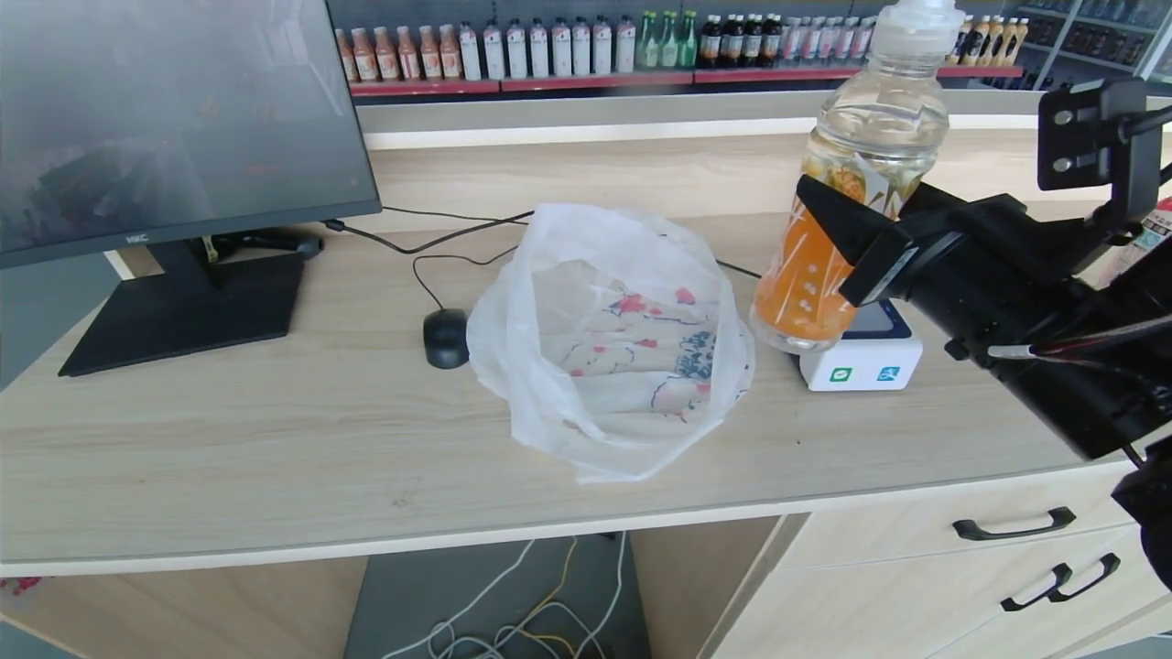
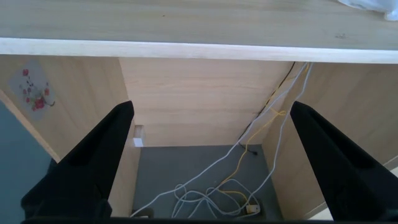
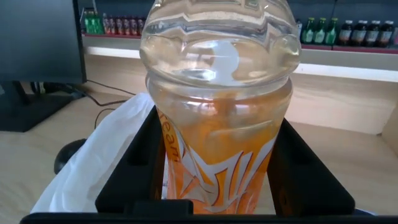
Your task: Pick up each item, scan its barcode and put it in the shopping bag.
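A clear bottle (image 1: 874, 119) w/ orange drink and a white cap is held nearly upright by the right gripper (image 1: 847, 243). Its black fingers (image 1: 829, 215) are clamped on the labelled lower body. The bottle's base is lifted well clear of a small white scanner (image 1: 861, 361) at the right of the table (image 1: 275, 430). The shopping bag (image 1: 549, 275), thin white plastic, is stood open mid-table, just left of the scanner. A red-and-blue floral print (image 1: 641, 348) is seen through it. A black mouse (image 1: 446, 337) is placed just beside the bag, and a monitor (image 1: 174, 110) is set at far left. The left gripper (image 2: 211, 162) is held in front of the table edge. Its fingers (image 2: 93, 168) are spread wide w/ nothing btwn them. Loose cables (image 2: 211, 193) are seen on the floor beyond.
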Controlling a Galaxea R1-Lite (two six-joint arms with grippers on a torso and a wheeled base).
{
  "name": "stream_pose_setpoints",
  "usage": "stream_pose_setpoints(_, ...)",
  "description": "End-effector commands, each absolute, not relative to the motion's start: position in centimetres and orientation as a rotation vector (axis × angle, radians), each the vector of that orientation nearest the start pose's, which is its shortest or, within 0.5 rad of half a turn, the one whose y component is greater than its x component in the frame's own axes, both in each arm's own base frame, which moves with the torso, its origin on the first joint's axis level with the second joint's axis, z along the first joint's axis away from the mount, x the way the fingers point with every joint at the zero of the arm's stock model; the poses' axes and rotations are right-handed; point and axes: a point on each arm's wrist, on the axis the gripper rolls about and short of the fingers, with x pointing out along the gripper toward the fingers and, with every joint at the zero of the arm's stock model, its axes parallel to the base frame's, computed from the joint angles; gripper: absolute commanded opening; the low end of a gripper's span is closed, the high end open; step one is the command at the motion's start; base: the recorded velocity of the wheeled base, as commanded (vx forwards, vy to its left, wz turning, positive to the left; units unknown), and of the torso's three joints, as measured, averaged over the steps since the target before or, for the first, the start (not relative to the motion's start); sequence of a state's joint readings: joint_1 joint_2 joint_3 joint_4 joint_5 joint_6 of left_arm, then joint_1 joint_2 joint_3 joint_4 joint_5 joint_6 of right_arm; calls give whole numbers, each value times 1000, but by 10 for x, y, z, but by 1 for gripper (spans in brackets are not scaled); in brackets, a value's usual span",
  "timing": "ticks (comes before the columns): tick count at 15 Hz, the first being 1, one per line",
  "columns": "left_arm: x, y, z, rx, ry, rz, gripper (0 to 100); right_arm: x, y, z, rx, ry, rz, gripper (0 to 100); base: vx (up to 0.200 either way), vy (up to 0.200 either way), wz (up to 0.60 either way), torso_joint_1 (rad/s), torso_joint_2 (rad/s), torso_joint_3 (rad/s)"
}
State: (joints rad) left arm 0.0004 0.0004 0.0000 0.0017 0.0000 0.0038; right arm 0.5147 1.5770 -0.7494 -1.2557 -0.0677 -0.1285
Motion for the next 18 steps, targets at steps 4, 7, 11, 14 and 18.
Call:
stream_pose_setpoints(4, -23, 0, 75, 6, 2, 2, 100, 225, 131, 266, -17, -439, 428, 0, 0, 0, 0, 0, 0, 0)
stream_pose_setpoints(7, -23, 0, 75, 5, 2, 2, 100, 221, 145, 268, -14, -422, 481, 0, 0, 0, 0, 0, 0, 0)
stream_pose_setpoints(11, -23, 0, 75, 5, 2, 2, 100, 237, 161, 276, -35, -384, 500, 0, 0, 0, 0, 0, 0, 0)
stream_pose_setpoints(14, -23, 0, 75, 5, 2, 2, 100, 259, 176, 295, -50, -337, 506, 0, 0, 0, 0, 0, 0, 0)
stream_pose_setpoints(18, -23, 0, 75, 6, 2, 2, 100, 291, 198, 306, -44, -358, 502, 0, 0, 0, 0, 0, 0, 0)
